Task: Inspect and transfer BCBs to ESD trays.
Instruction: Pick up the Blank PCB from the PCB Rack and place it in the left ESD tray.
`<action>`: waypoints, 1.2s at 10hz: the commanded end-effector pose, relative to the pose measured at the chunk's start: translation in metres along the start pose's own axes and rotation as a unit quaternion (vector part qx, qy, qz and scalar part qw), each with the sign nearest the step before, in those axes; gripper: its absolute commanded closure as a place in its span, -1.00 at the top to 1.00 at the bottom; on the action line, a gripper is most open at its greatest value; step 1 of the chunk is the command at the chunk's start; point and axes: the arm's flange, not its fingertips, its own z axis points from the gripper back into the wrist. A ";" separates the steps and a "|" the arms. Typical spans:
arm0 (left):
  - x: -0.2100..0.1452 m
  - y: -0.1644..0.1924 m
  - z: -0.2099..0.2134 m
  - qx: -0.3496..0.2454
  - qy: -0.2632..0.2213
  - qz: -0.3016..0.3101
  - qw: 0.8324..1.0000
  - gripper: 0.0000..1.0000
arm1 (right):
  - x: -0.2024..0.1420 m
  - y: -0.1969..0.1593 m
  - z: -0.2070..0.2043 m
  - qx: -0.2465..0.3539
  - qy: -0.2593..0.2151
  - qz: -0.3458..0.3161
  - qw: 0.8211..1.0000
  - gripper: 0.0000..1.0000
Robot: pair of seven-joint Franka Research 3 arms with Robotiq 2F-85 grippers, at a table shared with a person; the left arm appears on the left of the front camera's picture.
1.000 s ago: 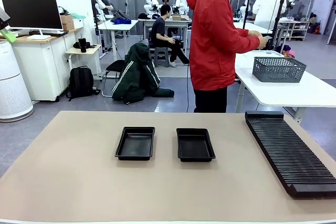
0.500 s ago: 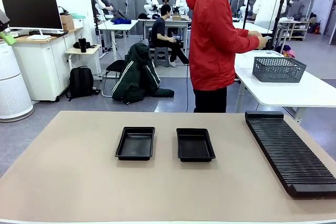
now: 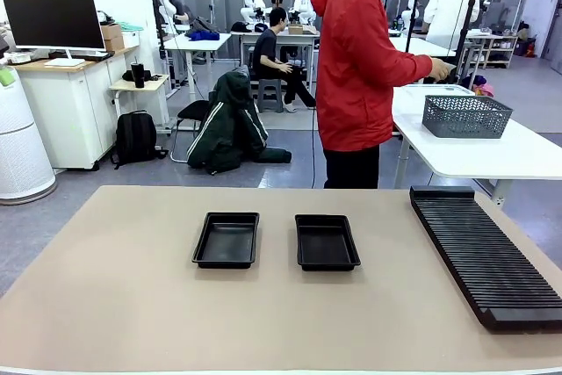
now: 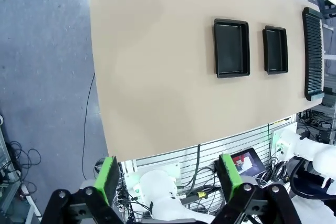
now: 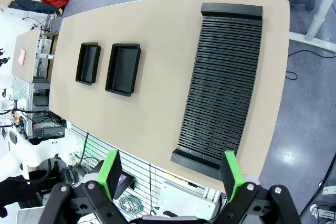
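Front view showed both ESD trays (image 3: pixel 226 239) empty, left of the slotted rack (image 3: pixel 483 256), laid ready for filling. Left gripper (image 4: pixel 169 177) and right gripper (image 5: pixel 170 174) hung high, well clear of it, fingers wide apart and empty, probably awaiting the person (image 3: pixel 360 68).

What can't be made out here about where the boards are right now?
- Front view: the inside of the grey mesh basket, hidden by its own walls seen side-on.
- Front view: whether the person's hand holds anything; it is too small and far off to tell.
- Right wrist view: whether the slots of the ribbed rack hold anything thin; the ribs are too fine to tell.
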 end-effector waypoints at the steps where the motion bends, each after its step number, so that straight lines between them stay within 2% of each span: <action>1: 0.000 0.001 0.004 0.006 0.015 0.019 1.000 1.00 | -0.001 0.001 0.001 0.000 -0.001 0.000 1.000 1.00; 7: 0.013 -0.006 0.032 0.024 -0.021 0.009 0.999 1.00 | -0.001 0.001 0.001 0.000 -0.001 0.000 1.000 1.00; 12: 0.016 -0.009 0.034 0.018 -0.028 0.004 0.999 1.00 | -0.001 0.001 0.001 0.000 -0.001 0.000 1.000 1.00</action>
